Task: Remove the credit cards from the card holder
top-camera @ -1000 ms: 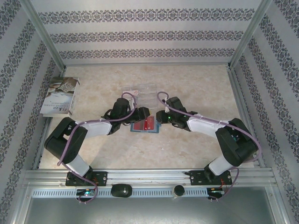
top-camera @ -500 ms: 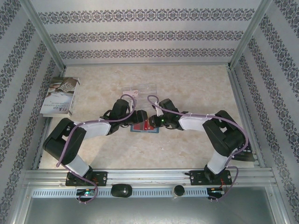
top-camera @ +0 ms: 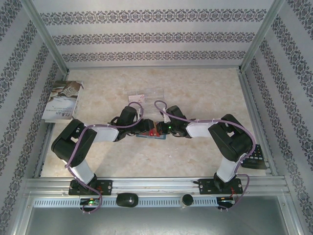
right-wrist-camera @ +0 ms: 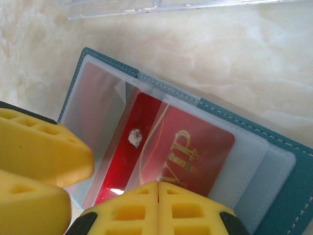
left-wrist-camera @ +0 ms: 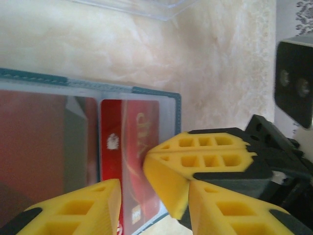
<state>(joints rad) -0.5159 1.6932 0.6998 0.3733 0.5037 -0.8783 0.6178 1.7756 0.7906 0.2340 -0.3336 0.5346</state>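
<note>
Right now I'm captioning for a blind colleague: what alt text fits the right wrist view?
A red VIP card lies sleeved in the open teal card holder, with the right gripper shut, its tips at the card's near edge. The left gripper's fingers show at left, a clear tray's edge on top.

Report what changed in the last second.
The right claw swung left to the teal-blue folding card holder and shut at the edge of the red plastic VIP card; whether it pinches it is unclear. The left claw edged closer, narrowing but open. The holder, clear plastic tray and white booklet stayed put.
</note>
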